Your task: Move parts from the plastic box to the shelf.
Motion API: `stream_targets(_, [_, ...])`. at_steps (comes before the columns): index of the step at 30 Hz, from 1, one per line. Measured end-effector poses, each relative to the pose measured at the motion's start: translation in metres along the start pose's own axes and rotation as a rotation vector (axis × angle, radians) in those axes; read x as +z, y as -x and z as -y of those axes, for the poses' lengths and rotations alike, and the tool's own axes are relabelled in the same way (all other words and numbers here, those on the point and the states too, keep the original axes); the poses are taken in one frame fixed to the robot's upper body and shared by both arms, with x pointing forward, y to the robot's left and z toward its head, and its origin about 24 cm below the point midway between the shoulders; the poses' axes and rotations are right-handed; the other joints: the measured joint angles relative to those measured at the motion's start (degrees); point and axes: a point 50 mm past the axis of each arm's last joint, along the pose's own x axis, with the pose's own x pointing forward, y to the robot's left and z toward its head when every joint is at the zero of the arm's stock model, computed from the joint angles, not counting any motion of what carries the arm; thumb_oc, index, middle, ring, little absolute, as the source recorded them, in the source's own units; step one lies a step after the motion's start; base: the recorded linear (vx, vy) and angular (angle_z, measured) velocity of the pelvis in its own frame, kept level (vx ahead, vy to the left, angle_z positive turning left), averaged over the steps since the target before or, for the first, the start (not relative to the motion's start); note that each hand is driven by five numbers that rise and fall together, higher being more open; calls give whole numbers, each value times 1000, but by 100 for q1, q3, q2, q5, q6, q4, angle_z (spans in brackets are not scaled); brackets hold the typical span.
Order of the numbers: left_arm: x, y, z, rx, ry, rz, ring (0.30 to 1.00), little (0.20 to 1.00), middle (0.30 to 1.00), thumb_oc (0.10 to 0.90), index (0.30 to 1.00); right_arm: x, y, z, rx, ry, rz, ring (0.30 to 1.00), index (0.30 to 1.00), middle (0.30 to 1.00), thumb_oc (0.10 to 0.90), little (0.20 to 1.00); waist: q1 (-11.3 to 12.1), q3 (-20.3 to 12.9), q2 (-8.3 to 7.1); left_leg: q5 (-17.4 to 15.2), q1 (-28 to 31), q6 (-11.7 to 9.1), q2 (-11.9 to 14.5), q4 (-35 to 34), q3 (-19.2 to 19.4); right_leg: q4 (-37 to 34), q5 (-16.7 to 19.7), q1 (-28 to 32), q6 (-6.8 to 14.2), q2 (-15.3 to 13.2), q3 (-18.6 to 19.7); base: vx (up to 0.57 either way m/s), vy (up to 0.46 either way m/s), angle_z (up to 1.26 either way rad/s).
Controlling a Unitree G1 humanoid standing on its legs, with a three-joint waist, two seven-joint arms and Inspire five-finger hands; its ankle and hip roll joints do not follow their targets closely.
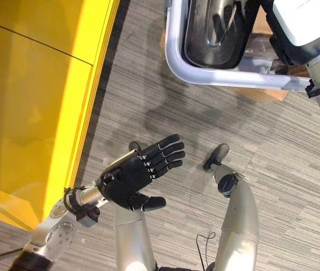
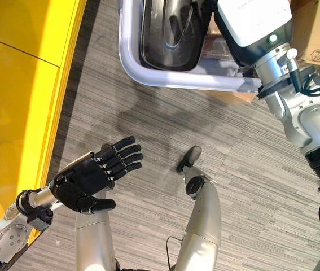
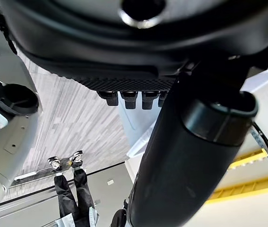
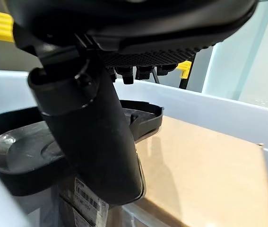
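The yellow shelf [image 1: 30, 113] runs along the left of the scene, and as far as its flat surface shows, nothing has been set on it — so the task looks to be near its start, or at least between deliveries. Across the grey floor [image 1: 205, 130], at the far right, sits the plastic box [image 1: 174, 51], pale-walled with rounded corners, and inside it lies a glossy black moulded part [image 1: 210, 34] resting beside a brown cardboard piece [image 4: 204, 161]. The right hand [image 4: 96, 137] is reaching into that box: its thumb hangs just above the black part's edge, with the fingers stretched out straight past it and nothing pinched between them, so the part is not yet gripped. The left hand [image 1: 140, 175] hovers low over the floor near the shelf, palm up, fingers spread and relaxed, carrying nothing. My reading is that the pick itself is still ahead — the right hand has to close on the part, lift it clear of the box wall, and carry it across to the shelf.
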Motion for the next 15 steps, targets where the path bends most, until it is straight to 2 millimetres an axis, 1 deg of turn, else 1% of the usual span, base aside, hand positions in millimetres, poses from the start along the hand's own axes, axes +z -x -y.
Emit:
stream_targets(4, [0, -1, 0, 13, 1, -1, 1000, 1000, 1000, 900, 1000, 1, -1, 0, -6, -6, -1, 1000, 1000, 1000, 900, 1000, -54, 0, -1, 11, 252, 0, 11, -96, 63, -112, 41, 215, 16, 44, 21, -14, 14, -4])
stream_targets(9, [0, -4, 2, -1, 19, -15, 1000, 1000, 1000, 900, 1000, 5, -5, 2, 2, 145, 83, 1000, 1000, 1000, 900, 1000, -55, 1, -3, 114, 736, -22, 8, -398, 171, -294, 68, 593, 20, 87, 21, 0, 0, 0])
stream_targets(12, [0, -5, 3, -9, 21, -15, 1000, 1000, 1000, 900, 1000, 5, -13, 7, 18, 206, 129, 1000, 1000, 1000, 900, 1000, -54, 1, -4, 181, 793, -35, 14, -510, 202, -396, 131, 627, 0, 131, 15, 7, -18, -4])
stream_targets(15, [-2, -6, 4, -14, 27, -19, 1000, 1000, 1000, 900, 1000, 7, -16, 7, 33, 218, 146, 1000, 1000, 1000, 900, 1000, -53, 2, -7, 250, 791, -61, 25, -587, 186, -416, 144, 627, -20, 146, -33, 24, -58, 1])
